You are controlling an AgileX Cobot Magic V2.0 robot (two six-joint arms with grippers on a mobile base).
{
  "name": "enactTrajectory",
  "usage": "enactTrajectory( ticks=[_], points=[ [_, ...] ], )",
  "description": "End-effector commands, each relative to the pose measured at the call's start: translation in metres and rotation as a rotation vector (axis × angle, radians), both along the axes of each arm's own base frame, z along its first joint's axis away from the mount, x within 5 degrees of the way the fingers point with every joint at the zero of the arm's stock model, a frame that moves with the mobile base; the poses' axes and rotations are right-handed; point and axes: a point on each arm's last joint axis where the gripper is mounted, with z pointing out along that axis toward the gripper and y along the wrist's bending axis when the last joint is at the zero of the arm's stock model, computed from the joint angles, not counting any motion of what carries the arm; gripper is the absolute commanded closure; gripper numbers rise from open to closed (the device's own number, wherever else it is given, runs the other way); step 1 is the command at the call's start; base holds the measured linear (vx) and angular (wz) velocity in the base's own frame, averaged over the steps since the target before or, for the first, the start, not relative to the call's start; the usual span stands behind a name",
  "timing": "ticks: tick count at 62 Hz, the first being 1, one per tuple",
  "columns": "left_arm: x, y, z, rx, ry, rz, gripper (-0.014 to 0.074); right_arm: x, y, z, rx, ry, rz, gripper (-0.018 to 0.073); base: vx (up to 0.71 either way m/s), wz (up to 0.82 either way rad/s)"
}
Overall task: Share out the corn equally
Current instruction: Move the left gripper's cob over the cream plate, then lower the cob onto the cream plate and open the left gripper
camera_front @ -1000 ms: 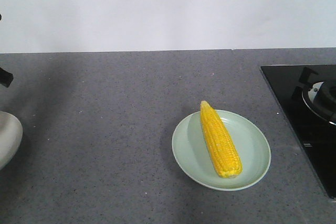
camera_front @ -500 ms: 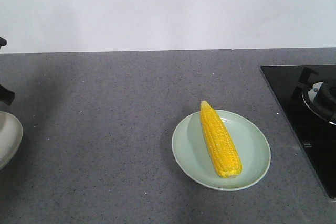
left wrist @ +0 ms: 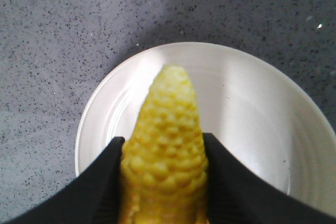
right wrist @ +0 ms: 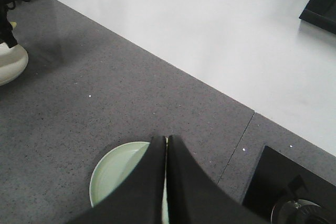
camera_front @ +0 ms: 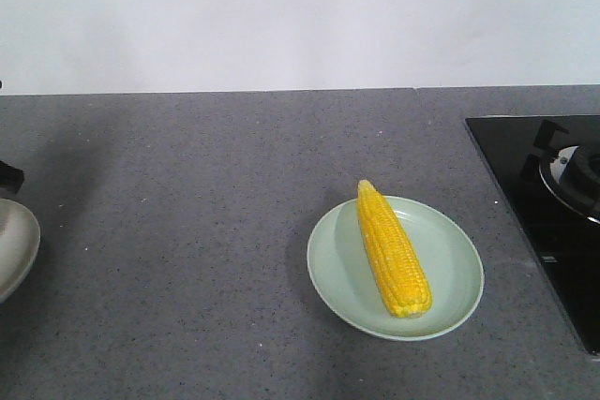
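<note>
Step in hand, as judged: placing. The left gripper has its jaws clamped on a corn cob, one black pad on each flank, tip pointing out over a white plate. From the wrist view I cannot tell whether the cob touches the plate or hangs just above it. In the front view this plate shows only as a sliver at the far left edge of the desk.

Second cob lies lengthwise in the pale green plate, right of centre, just left of the black hob.

Right gripper: jaws pressed together, holding nothing, poised above the green plate.

Count visible: one cob per plate.

Next move likely calls for lowering if needed, opening the left jaws, then lifting straight away so the cob does not roll.
</note>
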Motion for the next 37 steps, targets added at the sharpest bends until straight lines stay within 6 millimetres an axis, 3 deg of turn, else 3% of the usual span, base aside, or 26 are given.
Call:
enactTrajectory(
  ticks=[1, 11, 37],
  points=[
    [-0.0021, 0.0006, 0.0209, 0.013, -0.094, -0.008, 0.0558, -0.0023, 0.0005, 0.0050, 0.010, -0.017, 0.008, 0.0564, 0.00, 0.00],
    [-0.0015, 0.0004, 0.0210, 0.009, -0.103, -0.002, 0.0478, -0.0023, 0.0005, 0.0050, 0.010, -0.017, 0.008, 0.0564, 0.00, 0.00],
    [-0.0036, 0.0008, 0.0204, -0.010, -0.107, 0.071, 0.0164, -0.0023, 0.0005, 0.0050, 0.010, -0.016, 0.008, 0.0564, 0.00, 0.00]
  ],
)
